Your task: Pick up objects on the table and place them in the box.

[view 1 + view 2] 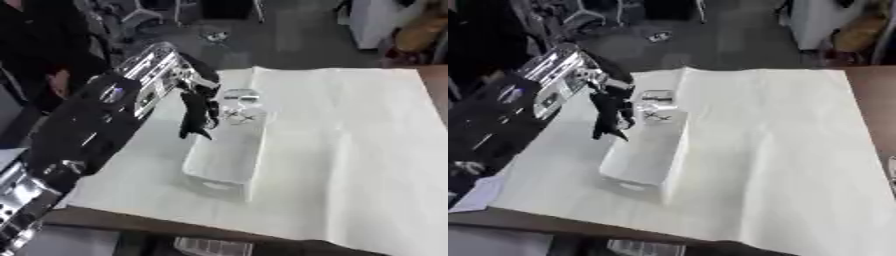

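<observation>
Here my left hand (199,117) hung over the far left rim of the white box (229,155), fingers closed and holding something. A small clear object (238,98) hung over the box's far end, held by the fingers; not yet delivered. I saw nothing else left on the white-covered surface (350,150). Beyond it lay grey floor and cluttered furniture.

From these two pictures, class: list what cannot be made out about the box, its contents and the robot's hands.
- Small thing held over the box's far end: blurred in both views, only a pale shape.
- Left hand: fingers hang by the box; exact grip on the small thing unclear.
- Right hand: outside both views.
- Box floor: near wall hides part.
</observation>
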